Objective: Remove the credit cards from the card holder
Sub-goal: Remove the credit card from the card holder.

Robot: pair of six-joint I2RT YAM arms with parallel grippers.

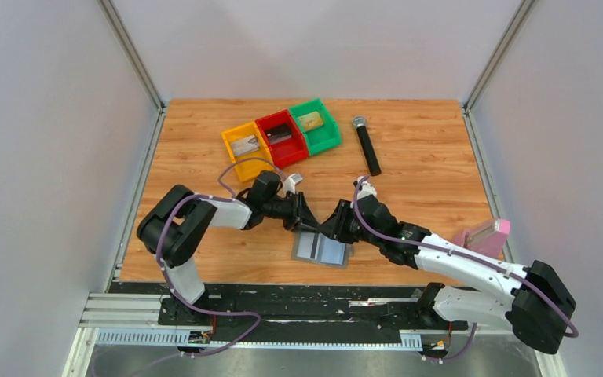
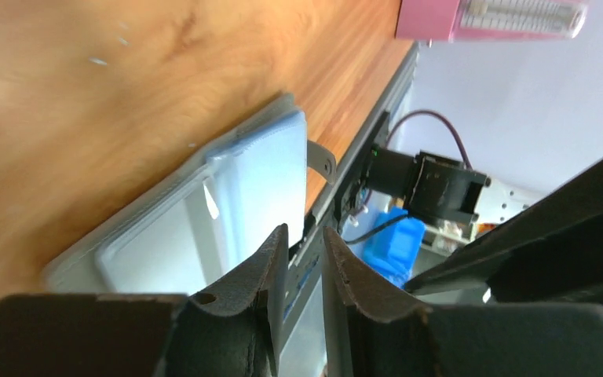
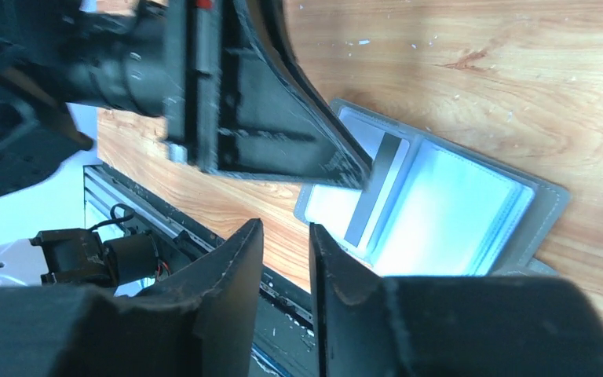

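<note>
Card holder (image 1: 323, 250) open; yellow bin (image 1: 252, 167): silver card (image 1: 245, 145); green bin (image 1: 323, 143): tan card (image 1: 310, 120).

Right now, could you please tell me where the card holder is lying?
In the top external view the card holder lies open near the front edge of the table, centred, just under the left gripper and right gripper.

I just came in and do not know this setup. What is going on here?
Two robot arms work over an open card holder near the front edge of the table. The left gripper has its tip above a card with a dark stripe that lies in the holder. The right gripper hovers beside it. Both jaws show a narrow gap and hold nothing. A silver card lies in the yellow bin, a tan card in the green bin.
</note>
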